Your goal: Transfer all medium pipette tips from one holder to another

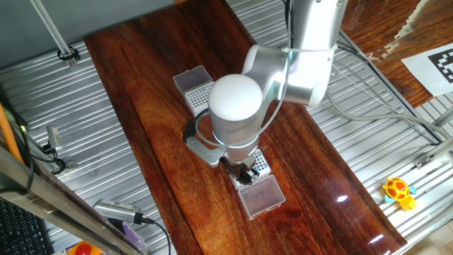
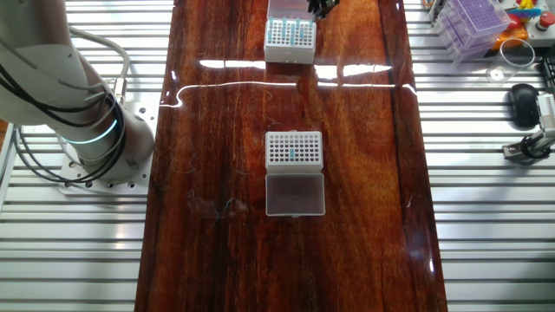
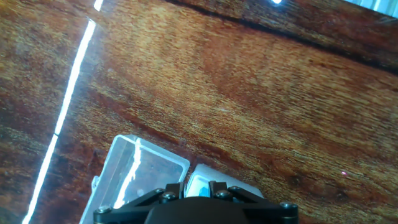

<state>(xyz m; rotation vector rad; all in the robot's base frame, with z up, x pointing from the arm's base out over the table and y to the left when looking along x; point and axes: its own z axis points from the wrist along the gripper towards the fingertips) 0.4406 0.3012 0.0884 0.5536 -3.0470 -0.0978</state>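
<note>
One fixed view: arm w/ big white joint cap hangs over the wooden table (image 1: pixel 141 92). Gripper (image 1: pixel 245 172) is dark, low, right above the near rack (image 1: pixel 260 163), a white hole-grid box w/ its clear lid (image 1: pixel 262 195) folded open toward the camera. Arm body hides most of that rack; can't make out tips there. Far rack (image 1: pixel 199 95) sits further up the table, well apart, its lid (image 1: pixel 192 77) open behind it. Yellow toy (image 1: pixel 398 191) lies on the metal slats at right, off the wood.

Other fixed view: same scene from the opposite side. Robot base (image 2: pixel 82 139) at left on the slatted surface. One rack in mid table w/ lid open toward the camera; a few medium pipette tips (image 2: pixel 293 154) show as teal dots near the grid's centre. Second rack at the top edge has many more teal dots in its grid; gripper fingers are just beside its upper right corner, mostly cut off by the frame edge. Purple tip box (image 2: pixel 473 17) sits upper right, off the wood.

Hand view: gripper body fills the bottom edge, black linkages visible, fingertips out of frame; can't tell if jaws are wide or narrow. Below it: clear lid at left, white rack corner beside it, a bit of teal showing between the linkages. Rest is bare wood w/ light streaks
</note>
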